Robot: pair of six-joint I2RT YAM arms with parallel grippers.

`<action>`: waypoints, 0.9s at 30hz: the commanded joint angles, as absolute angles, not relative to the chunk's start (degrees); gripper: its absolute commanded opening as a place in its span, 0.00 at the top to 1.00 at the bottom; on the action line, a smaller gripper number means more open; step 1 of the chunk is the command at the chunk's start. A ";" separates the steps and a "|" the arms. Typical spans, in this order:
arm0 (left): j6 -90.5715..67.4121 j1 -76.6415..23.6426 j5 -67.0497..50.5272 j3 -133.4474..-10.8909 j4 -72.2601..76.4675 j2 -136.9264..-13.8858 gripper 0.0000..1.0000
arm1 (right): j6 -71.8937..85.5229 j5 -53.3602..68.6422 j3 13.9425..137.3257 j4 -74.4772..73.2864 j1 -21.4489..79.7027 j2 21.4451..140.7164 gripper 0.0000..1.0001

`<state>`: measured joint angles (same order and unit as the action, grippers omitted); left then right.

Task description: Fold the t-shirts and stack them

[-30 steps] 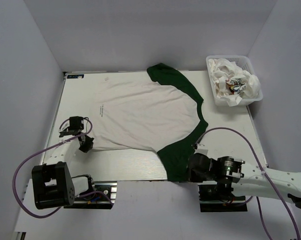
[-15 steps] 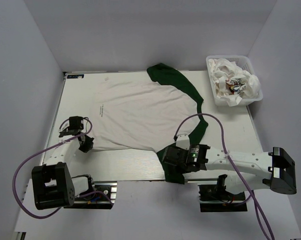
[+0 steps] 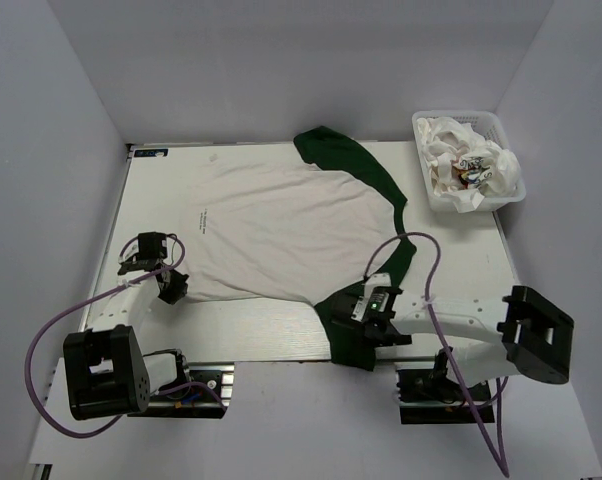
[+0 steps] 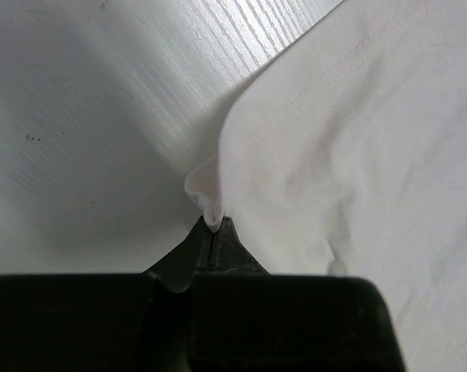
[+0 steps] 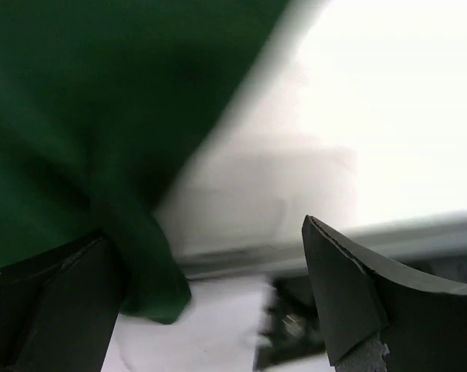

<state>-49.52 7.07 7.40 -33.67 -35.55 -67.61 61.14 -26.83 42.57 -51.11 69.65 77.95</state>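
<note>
A white t-shirt (image 3: 281, 225) with dark green sleeves lies spread flat on the table, small black text near its left side. My left gripper (image 3: 171, 288) is shut on the shirt's near left hem corner. In the left wrist view the white cloth (image 4: 334, 139) rises into a small peak pinched between the fingertips (image 4: 214, 226). My right gripper (image 3: 359, 328) hovers open over the near green sleeve (image 3: 403, 252). In the right wrist view the sleeve (image 5: 78, 116) fills the upper left and its end sits between the wide-spread jaws (image 5: 206, 267). More crumpled t-shirts (image 3: 476, 160) fill the basket.
The white lattice basket (image 3: 431, 190) stands at the table's far right corner. The far green sleeve (image 3: 336, 152) reaches the back edge. Bare white table (image 3: 251, 325) runs along the near edge, where both arm bases (image 3: 106, 375) sit.
The right arm has turned and come down a little over the near green sleeve, and its jaws have opened wide. The left gripper has kept its hold and not moved.
</note>
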 commanded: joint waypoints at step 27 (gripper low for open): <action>-48.43 7.38 6.86 -35.07 -36.04 -66.80 1.00 | 34.85 -7.81 39.65 -37.25 68.99 65.65 0.09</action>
